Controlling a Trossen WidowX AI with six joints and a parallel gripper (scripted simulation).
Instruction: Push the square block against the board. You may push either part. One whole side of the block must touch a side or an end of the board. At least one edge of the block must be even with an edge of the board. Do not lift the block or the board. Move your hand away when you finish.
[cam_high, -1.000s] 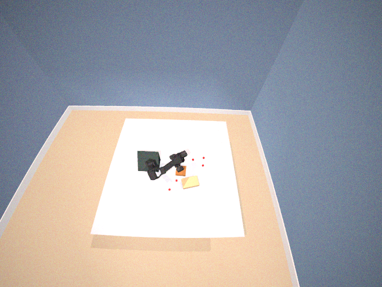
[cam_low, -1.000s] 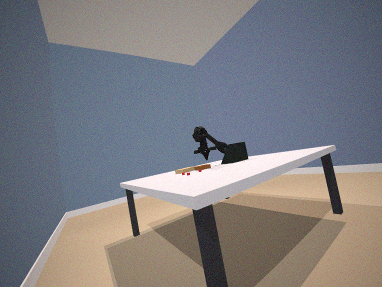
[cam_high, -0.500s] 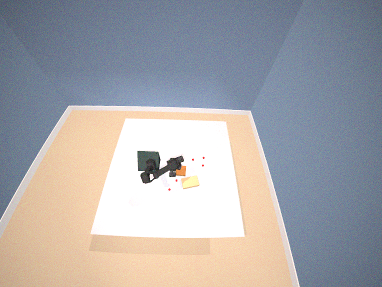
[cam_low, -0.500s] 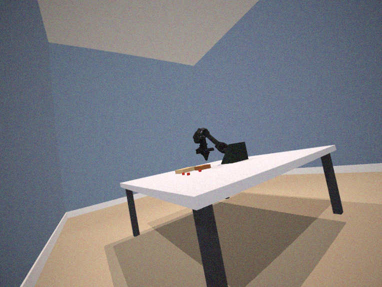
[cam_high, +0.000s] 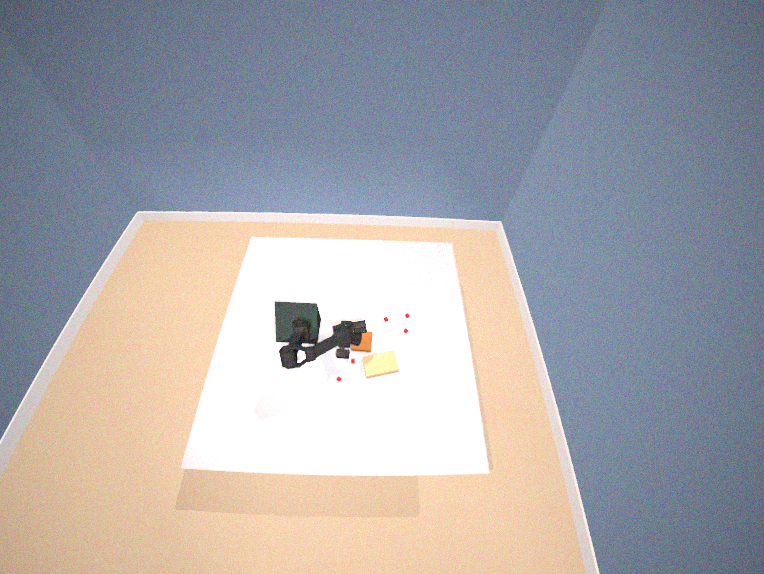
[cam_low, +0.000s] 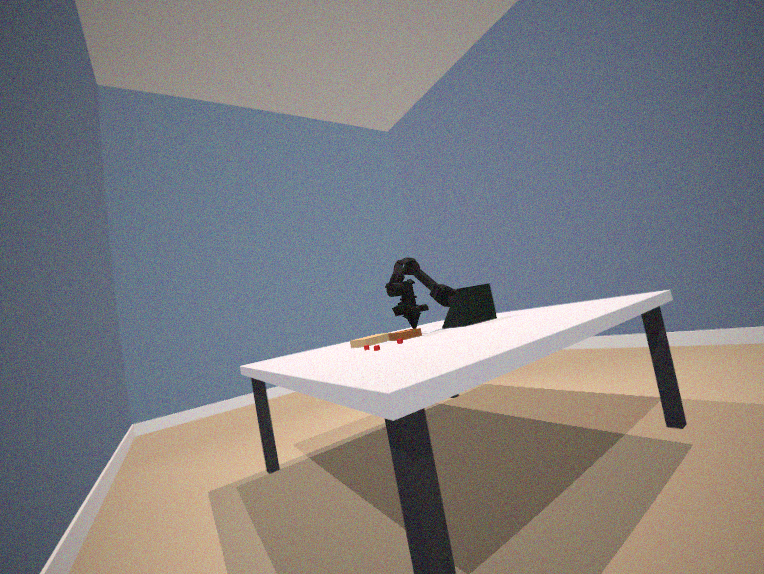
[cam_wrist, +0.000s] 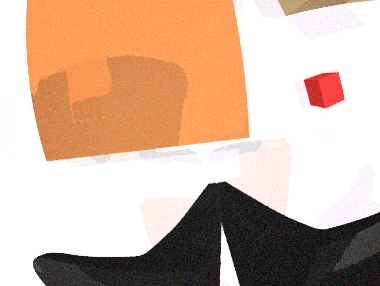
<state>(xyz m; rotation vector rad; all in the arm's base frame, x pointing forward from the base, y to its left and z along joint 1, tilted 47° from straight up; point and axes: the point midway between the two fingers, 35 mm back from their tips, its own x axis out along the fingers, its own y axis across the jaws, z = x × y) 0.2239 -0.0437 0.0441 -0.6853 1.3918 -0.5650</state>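
Note:
The square block (cam_high: 364, 342) (cam_low: 405, 333) (cam_wrist: 140, 53) is flat and orange and lies on the white table (cam_high: 345, 432) (cam_low: 494, 351). My gripper (cam_high: 342, 353) (cam_low: 412, 324) (cam_wrist: 217, 190) is shut and empty. Its tips point down close to the table, beside the block's edge on the side away from the board. Its shadow falls on the block.
Several small red cubes lie around the parts: one (cam_wrist: 324, 90) (cam_high: 352, 361) close to the block and the board, others (cam_high: 405, 330) (cam_high: 338, 378) (cam_low: 376, 347) farther out. The arm's dark base box (cam_high: 296, 317) (cam_low: 470, 305) stands behind the block.

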